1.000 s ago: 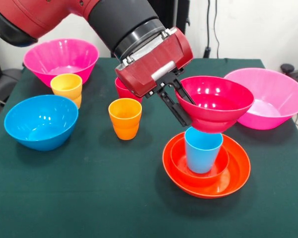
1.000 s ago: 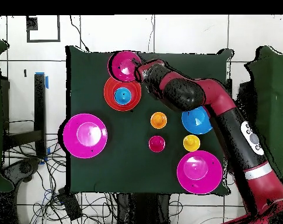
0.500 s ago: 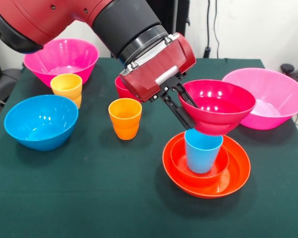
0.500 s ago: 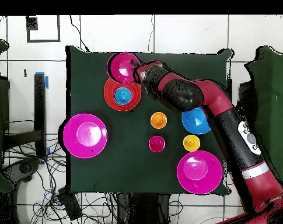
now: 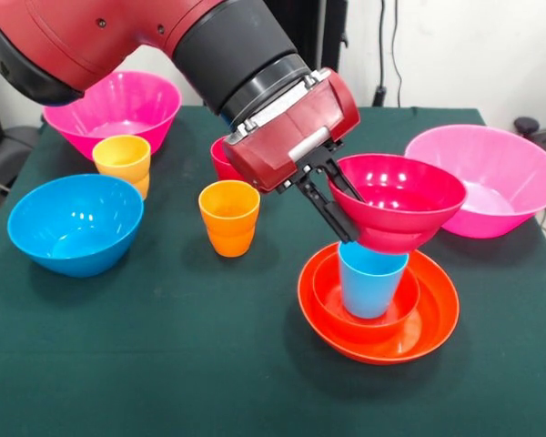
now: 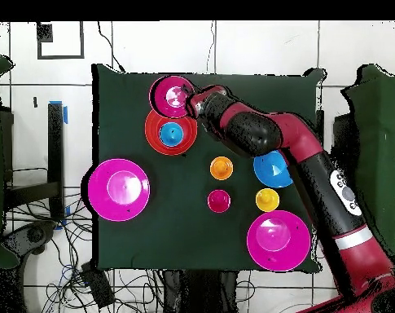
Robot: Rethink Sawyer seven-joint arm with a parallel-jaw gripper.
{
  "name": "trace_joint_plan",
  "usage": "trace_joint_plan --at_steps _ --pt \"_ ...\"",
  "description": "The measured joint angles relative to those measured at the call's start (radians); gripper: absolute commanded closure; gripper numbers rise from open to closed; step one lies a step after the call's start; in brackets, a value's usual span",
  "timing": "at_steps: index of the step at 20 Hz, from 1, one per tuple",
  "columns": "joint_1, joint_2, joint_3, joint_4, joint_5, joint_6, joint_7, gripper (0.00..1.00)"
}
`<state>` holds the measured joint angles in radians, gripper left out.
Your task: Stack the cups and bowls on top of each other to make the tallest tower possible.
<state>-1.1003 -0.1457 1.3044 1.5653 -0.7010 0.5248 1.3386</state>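
My gripper is shut on the near-left rim of the small crimson bowl, one finger inside and one outside. The bowl hangs slightly tilted, its base on the front camera's side of the blue cup, not over it. The blue cup stands upright in a small orange bowl, which is nested in the wide shallow orange bowl. In the overhead view the crimson bowl overlaps the wide orange bowl and the gripper grips its side.
An orange cup, a yellow cup and a red cup, partly hidden by the gripper, stand mid-table. A blue bowl sits at the left. Two large pink bowls stand at the back corners.
The gripper has carried the crimson bowl down and slightly over, but its base is still high up and nearer the front camera than the blue cup. Everything else stayed put.
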Motion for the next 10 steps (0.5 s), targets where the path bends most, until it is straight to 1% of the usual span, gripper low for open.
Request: trace_joint_plan --at_steps 10 --pt "0.000 0.001 -0.002 -0.003 -0.007 0.006 -0.048 1.00"
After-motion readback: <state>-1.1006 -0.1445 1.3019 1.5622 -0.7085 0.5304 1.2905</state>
